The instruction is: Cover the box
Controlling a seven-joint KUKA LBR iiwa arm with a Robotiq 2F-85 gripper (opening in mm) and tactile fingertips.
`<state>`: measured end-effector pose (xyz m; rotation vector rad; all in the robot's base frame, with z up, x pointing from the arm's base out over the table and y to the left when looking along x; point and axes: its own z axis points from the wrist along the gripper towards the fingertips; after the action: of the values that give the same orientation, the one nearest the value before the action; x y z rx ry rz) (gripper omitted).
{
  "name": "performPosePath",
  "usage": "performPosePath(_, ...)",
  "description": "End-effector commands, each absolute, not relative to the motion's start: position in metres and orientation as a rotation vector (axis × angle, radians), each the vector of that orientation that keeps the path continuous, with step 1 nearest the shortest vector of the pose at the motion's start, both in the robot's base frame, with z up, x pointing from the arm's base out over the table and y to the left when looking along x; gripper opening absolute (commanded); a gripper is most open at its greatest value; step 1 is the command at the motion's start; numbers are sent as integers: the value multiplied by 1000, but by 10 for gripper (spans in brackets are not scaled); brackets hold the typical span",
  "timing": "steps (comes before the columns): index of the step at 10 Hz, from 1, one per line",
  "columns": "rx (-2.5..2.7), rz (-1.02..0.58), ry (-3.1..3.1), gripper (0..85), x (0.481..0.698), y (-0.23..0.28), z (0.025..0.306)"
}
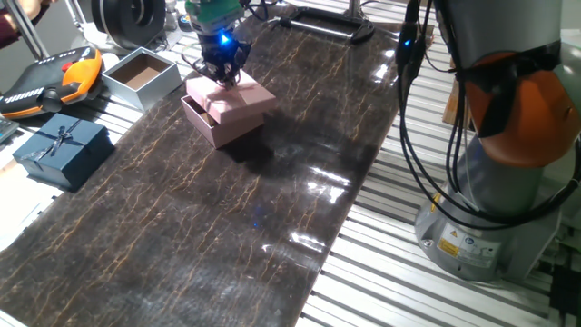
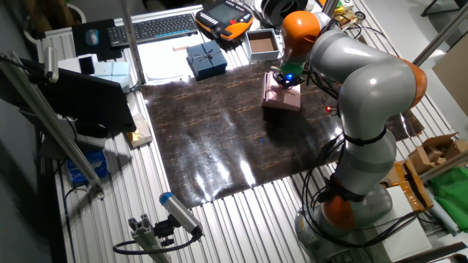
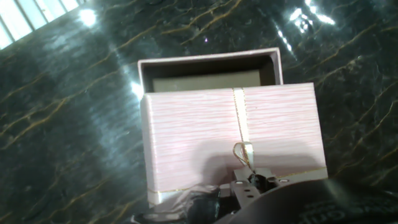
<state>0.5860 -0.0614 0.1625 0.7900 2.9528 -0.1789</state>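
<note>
The pale pink box (image 1: 207, 124) stands on the dark marble-look mat, its dark inside (image 3: 208, 73) showing along one side. The matching pink lid (image 1: 232, 96) with a thin bow mark (image 3: 244, 151) lies shifted on top and covers most of the opening. It overhangs the box on one side. My gripper (image 1: 221, 69) is at the lid's bow, directly above it, and appears shut on it. In the hand view only a finger part (image 3: 252, 182) shows at the lid's bow. The box and lid also show in the other fixed view (image 2: 281, 96) under the gripper (image 2: 287, 79).
A grey box with brown inside (image 1: 141, 77) stands beside the mat, close to the pink box. A dark blue box with a bow (image 1: 62, 150) lies off the mat. An orange-black pendant (image 1: 50, 82) sits behind them. The robot base (image 1: 499, 200) stands on the slatted table.
</note>
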Motion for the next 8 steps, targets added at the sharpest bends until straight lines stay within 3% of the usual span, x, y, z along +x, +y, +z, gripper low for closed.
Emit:
performPosePath(1, 779, -182, 2957, 7, 588, -65, 162)
performPosePath(8, 727, -174, 3000, 7, 597, -69, 162)
